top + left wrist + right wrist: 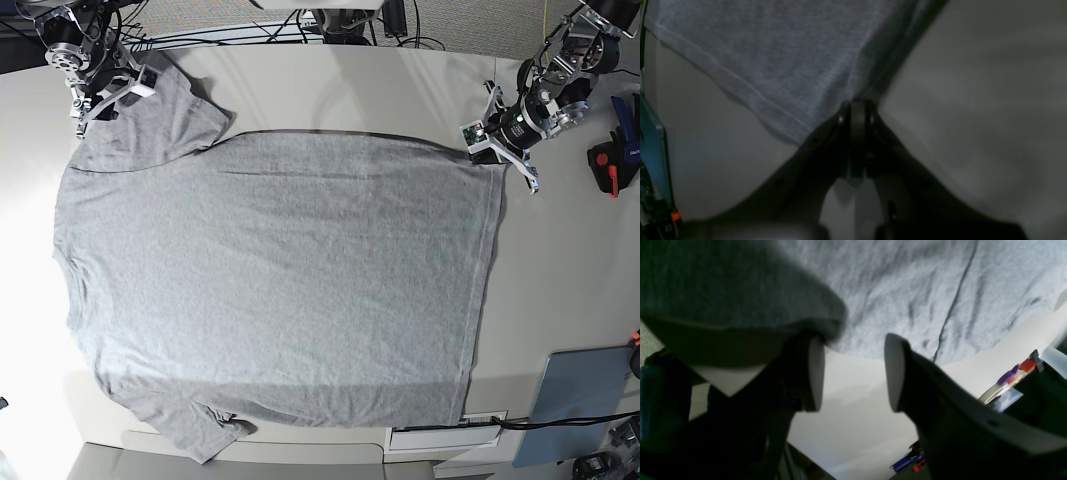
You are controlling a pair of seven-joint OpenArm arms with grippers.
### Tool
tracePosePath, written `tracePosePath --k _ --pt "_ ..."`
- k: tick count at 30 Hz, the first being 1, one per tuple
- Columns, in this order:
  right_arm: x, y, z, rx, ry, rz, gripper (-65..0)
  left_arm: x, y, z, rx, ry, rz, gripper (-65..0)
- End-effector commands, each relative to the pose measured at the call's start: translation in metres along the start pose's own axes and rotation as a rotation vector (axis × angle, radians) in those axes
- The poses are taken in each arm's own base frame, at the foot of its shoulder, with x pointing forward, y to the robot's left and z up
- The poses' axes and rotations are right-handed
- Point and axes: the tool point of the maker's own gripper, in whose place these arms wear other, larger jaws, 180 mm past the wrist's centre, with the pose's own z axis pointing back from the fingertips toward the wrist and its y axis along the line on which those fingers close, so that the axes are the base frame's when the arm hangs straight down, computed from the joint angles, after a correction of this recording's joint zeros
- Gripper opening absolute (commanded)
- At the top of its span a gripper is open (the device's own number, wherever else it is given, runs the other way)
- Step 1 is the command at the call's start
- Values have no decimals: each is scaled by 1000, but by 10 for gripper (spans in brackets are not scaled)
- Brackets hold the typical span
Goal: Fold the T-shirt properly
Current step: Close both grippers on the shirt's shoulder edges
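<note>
Seeing the T-shirt (280,280) lying spread nearly flat on the desk (350,85), plain grey side up, hem toward the base view's right, sleeves toward its left. We are clamping the left end effector (857,106) tight on the T-shirt's hem corner, at the far right corner in the base view; the cloth is fanning away from the pinch. We are holding the right end effector (853,370) parted about halfway at the T-shirt's far-left sleeve, with bare desk showing between its pads (815,373). Sleeve fabric is lying beyond the fingers, and it is not gripped.
</note>
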Motion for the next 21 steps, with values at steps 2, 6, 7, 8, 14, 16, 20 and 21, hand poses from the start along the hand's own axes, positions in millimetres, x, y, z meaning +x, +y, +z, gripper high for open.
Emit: tracePosePath --k 2,6,7,8,14,16,20,21 --pt "3 -8 1 -17 -21 9 -360 -26 -13 3 -56 111 -28 -650" --pt "10 -15 0 -33 -56 2 -360 -26 -13 3 -56 111 -28 -650" --pt "12 -18 -1 -39 -63 -6 -360 -26 -13 3 -56 111 -28 -650" --pt "15 -19 -1 -45 -69 -15 -360 -26 -13 3 -55 111 -28 -650" --pt "25 -28 -3 -64 -100 -52 -361 -26 -13 3 -56 111 -28 -650" --pt "25 -29 -3 -66 -97 -58 -361 -26 -13 3 -54 111 -27 -650" --pt "22 -29 -4 -66 -77 -60 -368 -26 -13 3 -55 111 -28 -650" --pt "21 -29 -4 -65 -74 -60 -392 -26 -13 3 -56 111 -28 -650"
